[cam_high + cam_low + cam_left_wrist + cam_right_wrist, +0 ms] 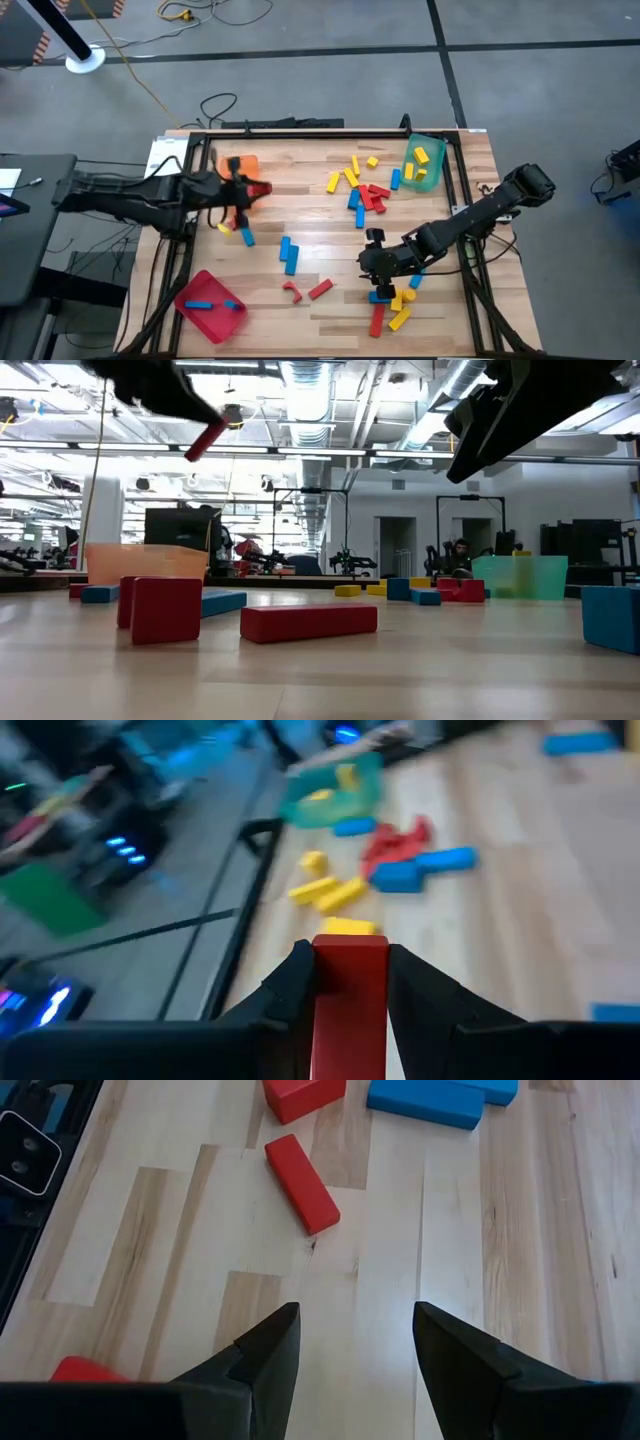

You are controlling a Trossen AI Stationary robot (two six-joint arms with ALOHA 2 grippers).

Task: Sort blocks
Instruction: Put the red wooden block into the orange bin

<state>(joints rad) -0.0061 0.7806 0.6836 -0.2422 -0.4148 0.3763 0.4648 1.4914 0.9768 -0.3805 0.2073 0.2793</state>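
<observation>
My left gripper hovers over the table's left side, beside the orange tray, shut on a red block. In the low view that block hangs high above the table. My right gripper stands open over bare wood at the right; its wrist view shows nothing between its fingers. Red blocks and a blue one lie on the wood ahead of it. Loose red, blue and yellow blocks lie in a heap at the far middle. My left gripper pinches the red block's two long sides between its two fingers. The block lies along the fingers, and its free end sticks out past the tips. The fingers point roughly level toward the table's right edge. The block is lifted clear of the table.
A green tray with yellow blocks stands at the far right. A red tray holding blue blocks sits at the near left. More blocks lie near the right front, in the middle and under the left arm.
</observation>
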